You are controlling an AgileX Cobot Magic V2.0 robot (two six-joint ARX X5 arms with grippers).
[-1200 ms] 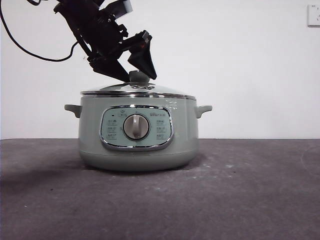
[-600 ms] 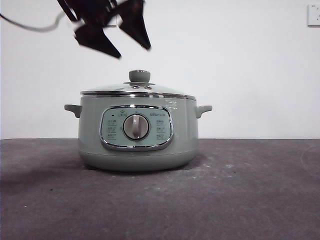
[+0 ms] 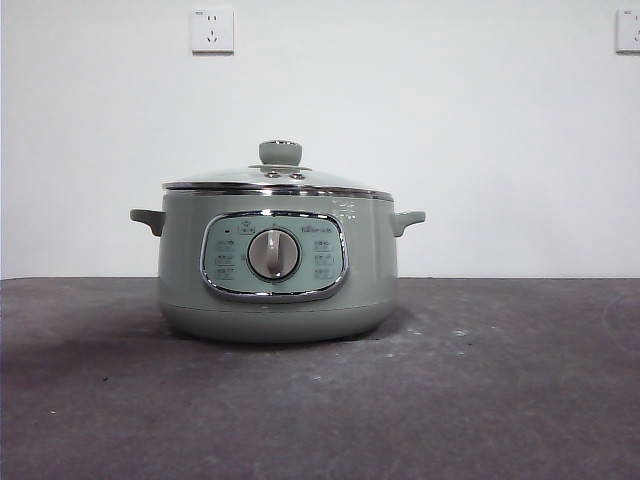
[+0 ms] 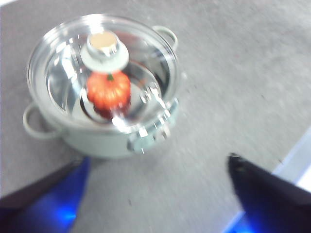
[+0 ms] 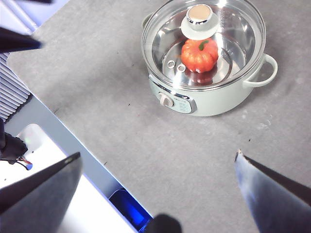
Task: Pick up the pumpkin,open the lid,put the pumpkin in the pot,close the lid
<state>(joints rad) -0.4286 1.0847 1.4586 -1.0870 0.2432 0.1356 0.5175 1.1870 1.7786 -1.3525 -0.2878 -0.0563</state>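
Sage-green pot, front view: one wide electric cooking pot (image 3: 277,270) is standing on the dark grey matte table (image 3: 500,400), showing two small side handles, a chrome-framed control panel and one silver dial (image 3: 273,254).
Lid, front view: one shallow domed clear glass lid (image 3: 275,180) with a chrome rim is sitting closed on the pot, its round sage-green knob (image 3: 280,152) pointing up.
Room, front view: a plain white wall (image 3: 480,120) is rising behind the table, carrying two white sockets, one (image 3: 212,29) above the pot and one (image 3: 628,28) cut by the picture's edge.
Arms, front view: no arm is showing.
Pumpkin, left wrist view: one small ribbed orange-red pumpkin (image 4: 109,90) with a green stem is lying inside the pot, seen blurred through the glass under the knob.
Left gripper (image 4: 160,194), left wrist view: it is hanging high over the table, well apart from the pot, its two black jaws spread wide and holding nothing.
Pumpkin, right wrist view: it is sitting in the shiny steel bowl beneath the closed lid.
Right gripper (image 5: 158,187), right wrist view: it is hanging high, well apart from the pot, near the table's edge, jaws spread wide and holding nothing.
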